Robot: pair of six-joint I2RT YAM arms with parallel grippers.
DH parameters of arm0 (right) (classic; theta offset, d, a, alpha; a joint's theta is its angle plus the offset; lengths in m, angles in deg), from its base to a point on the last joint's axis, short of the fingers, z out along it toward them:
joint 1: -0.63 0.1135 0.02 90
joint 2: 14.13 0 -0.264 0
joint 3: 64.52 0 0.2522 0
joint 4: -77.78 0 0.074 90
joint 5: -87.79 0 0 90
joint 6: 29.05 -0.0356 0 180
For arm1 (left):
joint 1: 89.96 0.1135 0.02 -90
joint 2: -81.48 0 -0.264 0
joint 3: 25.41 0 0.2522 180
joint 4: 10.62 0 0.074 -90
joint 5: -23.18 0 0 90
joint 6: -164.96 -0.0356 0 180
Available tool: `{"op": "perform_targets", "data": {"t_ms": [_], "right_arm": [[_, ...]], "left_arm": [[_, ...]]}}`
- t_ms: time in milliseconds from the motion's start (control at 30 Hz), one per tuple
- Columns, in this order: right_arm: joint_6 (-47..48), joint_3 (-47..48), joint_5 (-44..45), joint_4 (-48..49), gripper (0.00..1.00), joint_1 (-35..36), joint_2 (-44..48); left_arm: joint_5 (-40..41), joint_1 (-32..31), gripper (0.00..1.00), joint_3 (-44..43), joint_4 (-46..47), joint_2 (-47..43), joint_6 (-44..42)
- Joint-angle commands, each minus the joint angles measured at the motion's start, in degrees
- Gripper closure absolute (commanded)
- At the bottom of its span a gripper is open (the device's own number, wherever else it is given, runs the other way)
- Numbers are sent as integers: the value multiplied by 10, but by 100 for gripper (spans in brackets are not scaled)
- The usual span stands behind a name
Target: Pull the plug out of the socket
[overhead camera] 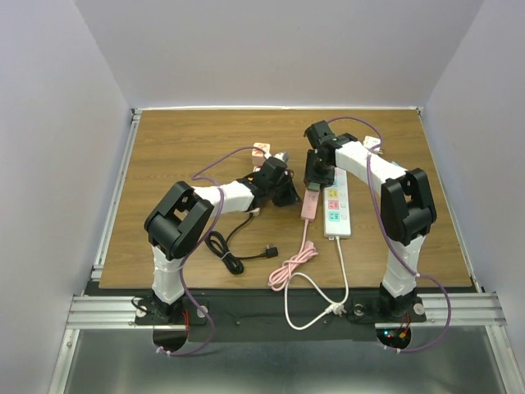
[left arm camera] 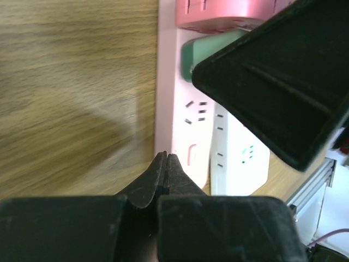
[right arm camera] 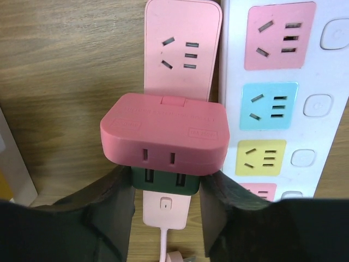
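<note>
A pink-red plug adapter with a dark green base sits in the pink power strip. My right gripper is shut on the plug, one finger on each side of the green base. In the top view the right gripper covers the plug partway along the pink strip. My left gripper is shut and empty, its tips moving in the air just left of the pink strip. In the top view the left gripper is just left of the strip.
A white power strip with coloured sockets lies right beside the pink one. A pink cord and a white cord run to the near edge. A black cable lies near the left arm. Small items lie further back.
</note>
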Motion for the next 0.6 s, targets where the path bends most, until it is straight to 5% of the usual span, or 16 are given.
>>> {"op": "perform_targets", "data": {"t_ms": [0,233,567], "right_arm": [[-13,17,27,41,63,5,-10],[-18,-10,24,53,98,5,-3],[-27,5,-7,45,100,6,27]], "left_arm": [[-11,-4,100,-36,19,-1,4],[-14,-6,100,-56,48,43,14],[24,-11,100,-62,29,105,23]]}}
